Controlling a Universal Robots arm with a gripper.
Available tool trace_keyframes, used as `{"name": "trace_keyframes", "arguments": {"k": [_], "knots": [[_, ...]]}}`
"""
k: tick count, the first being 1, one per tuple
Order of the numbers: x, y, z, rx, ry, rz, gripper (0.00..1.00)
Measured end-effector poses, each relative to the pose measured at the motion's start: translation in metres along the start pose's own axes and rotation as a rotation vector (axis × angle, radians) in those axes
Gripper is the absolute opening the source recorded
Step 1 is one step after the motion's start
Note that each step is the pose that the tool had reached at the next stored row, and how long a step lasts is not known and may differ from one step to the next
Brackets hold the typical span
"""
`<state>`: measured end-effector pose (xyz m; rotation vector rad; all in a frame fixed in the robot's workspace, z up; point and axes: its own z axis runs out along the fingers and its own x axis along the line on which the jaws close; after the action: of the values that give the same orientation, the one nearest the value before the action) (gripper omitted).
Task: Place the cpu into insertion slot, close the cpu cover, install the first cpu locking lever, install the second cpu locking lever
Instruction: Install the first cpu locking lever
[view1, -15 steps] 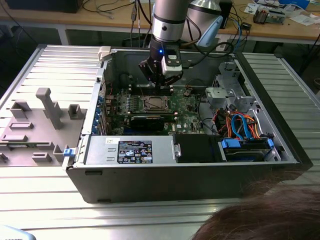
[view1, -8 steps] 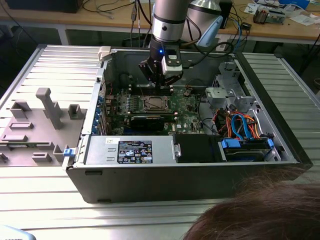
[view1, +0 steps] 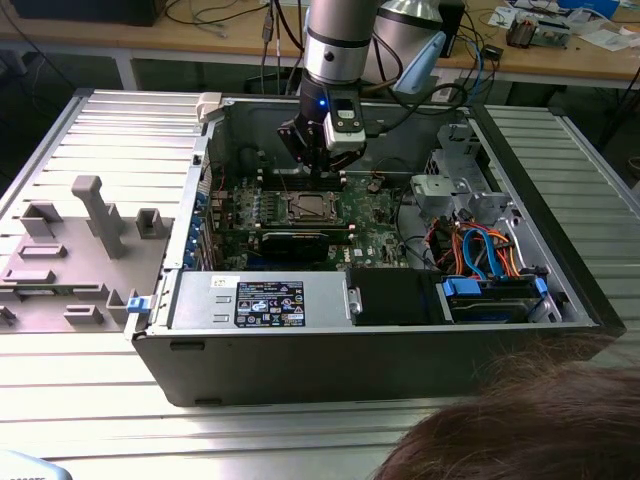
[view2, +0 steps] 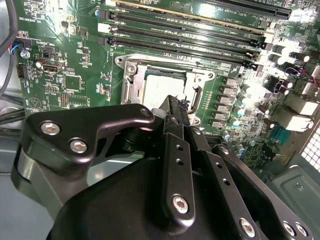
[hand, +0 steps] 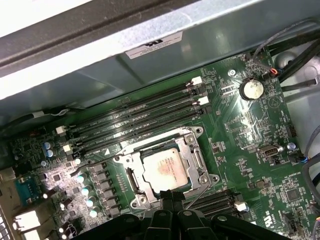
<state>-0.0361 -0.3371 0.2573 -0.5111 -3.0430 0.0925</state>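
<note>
Okay, quick notes. In the exterior view the gripper (view1: 318, 176) hung inside the open computer case (view1: 400, 365), just at the 12 o'clock side of the cpu (view1: 312, 208). The cpu sat about mid-way across the green motherboard (view1: 375, 235).

In the first wrist view the cpu (hand: 162, 167) lay flat in the insertion slot (hand: 122, 161), silvery top facing up. The cpu cover (hand: 192, 157) was down over it and framed the chip through its cut-out. The gripper (hand: 169, 194) was clenched, tips pressed together right at the slot's edge. A thin wire lever (hand: 200, 186) ran just beside the tips; I couldn't tell if the tips pinched or touched it, or if it was latched. The long black memory slots (hand: 135, 117) lay beside the slot on the side away from the gripper. A coin battery (hand: 251, 90) sat well apart from the slot.

The second wrist view matched: gripper (view2: 172, 103) closed, tips over the near edge of the cpu cover (view2: 131, 82), with the cpu (view2: 162, 87) inside it.

Elsewhere in the exterior view, a labelled metal box (view1: 265, 300) sat at the board's 6 o'clock and a bundle of orange and blue cables (view1: 480, 250) at its 3 o'clock. A grey fixture tray (view1: 80, 240) sat at the case's 9 o'clock. A person's hair (view1: 520, 420) showed at the frame's 5 o'clock.
</note>
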Motion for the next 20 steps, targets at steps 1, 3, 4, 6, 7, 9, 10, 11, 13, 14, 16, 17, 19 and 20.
{"name": "trace_keyframes", "arguments": {"k": [1, 3, 4, 6, 7, 9, 10, 11, 13, 14, 16, 17, 19, 20], "knots": [[0.0, 0.0, 0.0, 0.0002, -0.0001, -0.002, 0.11], [0.0, 0.0, 0.0, 0.0002, -0.0003, -0.004, 0.11], [0.0, 0.0, 0.0, 0.0002, -0.0003, -0.005, 0.11], [0.0, 0.0, 0.0, 0.0004, -0.0005, -0.008, 0.11], [0.0, 0.0, 0.0, 0.0005, -0.0007, -0.01, 0.11], [0.0, 0.0, 0.0, 0.0006, -0.0009, -0.014, 0.11], [0.0, 0.0, 0.0, 0.0008, -0.0012, -0.017, 0.11], [0.0, 0.0, 0.0, 0.0009, -0.0013, -0.019, 0.11], [0.0, 0.0, 0.0, 0.001, -0.0015, -0.023, 0.11], [0.0, 0.0, 0.0, 0.0011, -0.0017, -0.025, 0.11], [0.0, 0.0, 0.0, 0.0012, -0.0019, -0.028, 0.11], [0.0, 0.0, 0.0, 0.0012, -0.0019, -0.029, 0.11], [0.0, 0.0, 0.0, 0.0013, -0.0021, -0.031, 0.11], [0.0, 0.0, 0.0, 0.0014, -0.0022, -0.032, 0.11]]}}
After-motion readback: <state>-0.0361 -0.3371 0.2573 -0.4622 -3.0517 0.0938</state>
